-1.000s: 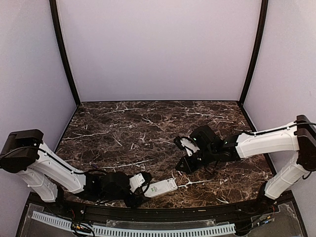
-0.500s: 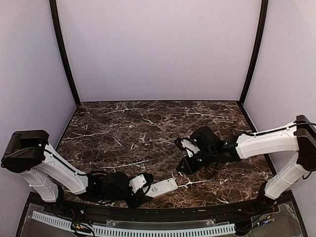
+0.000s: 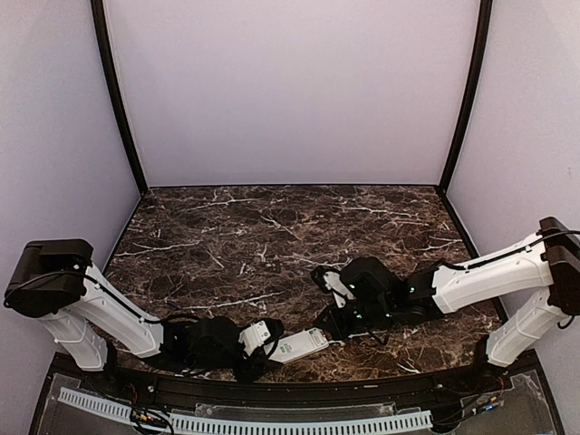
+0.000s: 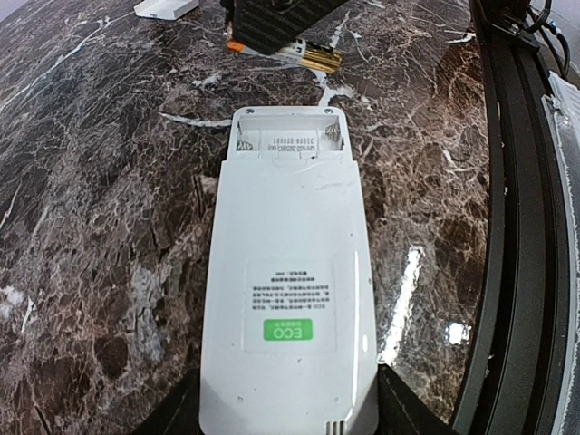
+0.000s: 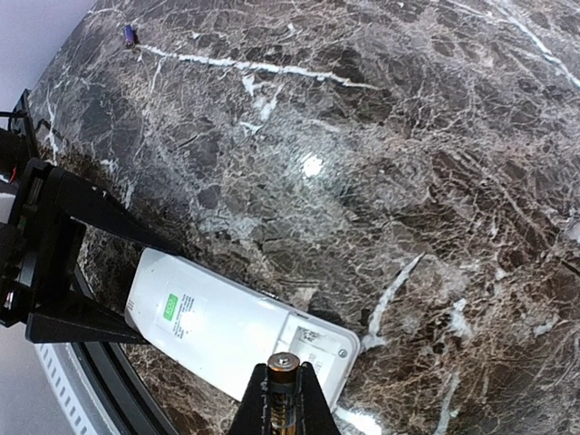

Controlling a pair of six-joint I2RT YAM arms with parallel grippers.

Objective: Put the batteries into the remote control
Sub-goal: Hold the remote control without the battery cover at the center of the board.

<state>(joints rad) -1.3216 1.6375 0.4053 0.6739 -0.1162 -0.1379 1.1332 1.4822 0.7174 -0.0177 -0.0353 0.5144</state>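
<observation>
The white remote control [image 3: 302, 344] lies back up near the table's front edge, with a green ECO label [image 4: 287, 332]. Its battery compartment [image 4: 288, 136] is open and shows empty. My left gripper [image 3: 269, 344] is shut on the remote's label end, with a dark finger [image 4: 172, 415] on either side. My right gripper [image 3: 328, 319] is shut on a battery [image 5: 283, 388] and holds it just above the compartment's end [image 5: 313, 349]. The same battery [image 4: 304, 56] shows in the left wrist view beyond the remote's open end.
A small white flat piece [image 4: 166, 7] lies on the marble beyond the remote. A small purple object [image 5: 130, 35] lies far off on the table. The black front rail [image 4: 517, 227] runs close beside the remote.
My right gripper has moved left and towards the front edge with the battery, closing on the remote's open end. The left gripper and the remote have hardly moved.
</observation>
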